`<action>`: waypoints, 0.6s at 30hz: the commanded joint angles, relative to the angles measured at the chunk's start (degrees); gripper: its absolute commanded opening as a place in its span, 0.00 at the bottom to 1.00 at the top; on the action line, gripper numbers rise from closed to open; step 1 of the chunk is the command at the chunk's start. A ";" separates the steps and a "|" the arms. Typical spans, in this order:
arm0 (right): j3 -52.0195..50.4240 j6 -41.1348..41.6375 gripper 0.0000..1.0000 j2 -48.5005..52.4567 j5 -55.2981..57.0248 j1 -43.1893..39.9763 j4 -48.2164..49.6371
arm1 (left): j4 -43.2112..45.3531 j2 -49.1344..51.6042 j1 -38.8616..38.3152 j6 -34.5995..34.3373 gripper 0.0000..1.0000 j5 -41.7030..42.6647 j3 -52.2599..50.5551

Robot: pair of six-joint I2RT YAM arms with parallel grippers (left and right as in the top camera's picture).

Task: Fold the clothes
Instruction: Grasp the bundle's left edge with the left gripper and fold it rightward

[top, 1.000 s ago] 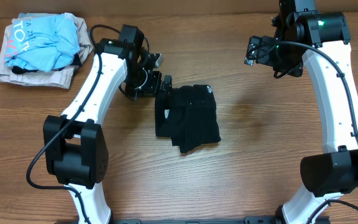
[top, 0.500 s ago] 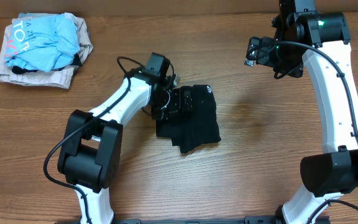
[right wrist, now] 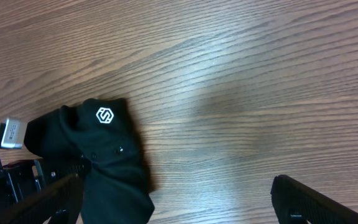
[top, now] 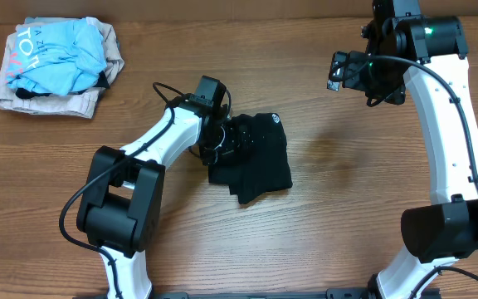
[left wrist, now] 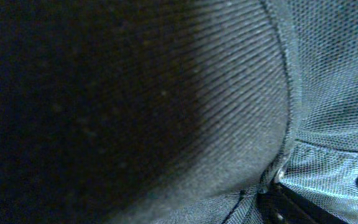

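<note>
Far L: spare pile point(top: 52, 62), not touched. Your L hand point(top: 231, 139) has come down from just above the garment's upper-left corner and now presses on the black garment point(top: 264, 166), mid-counter point(top: 347, 208). L wrist cam is all fabric, so can't tell if it's open or gripping. Prob. a grab for the next fold. R hand point(top: 337, 71) hangs spread wide, empty, well apart.

The black garment point(top: 264, 162) lies loosely bunched on the table point(top: 347, 208) (white hexagon logo point(right wrist: 105, 116) facing up).
</note>
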 commanded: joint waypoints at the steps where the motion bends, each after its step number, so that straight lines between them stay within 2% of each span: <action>1: 0.15 -0.37 1.00 -0.66 0.15 -0.04 0.09 | 1.62 0.68 -1.27 -1.14 0.82 -2.12 -0.83; 6: 0.15 -0.39 1.00 -0.66 0.15 -0.04 0.09 | 11.41 0.79 -3.98 -1.11 0.79 -2.08 -0.83; 10: 0.15 -0.57 1.00 -0.66 0.17 -0.04 -0.15 | 20.13 1.25 -5.49 -1.05 0.77 -5.66 -0.83; 15: 0.15 -0.57 1.00 -0.66 0.17 -0.04 -0.17 | 20.41 1.29 -4.92 0.15 0.78 -7.21 -0.42; 18: 0.15 -0.57 1.00 -0.66 0.17 -0.04 -0.11 | 17.00 0.98 -3.28 0.68 0.79 -5.53 1.55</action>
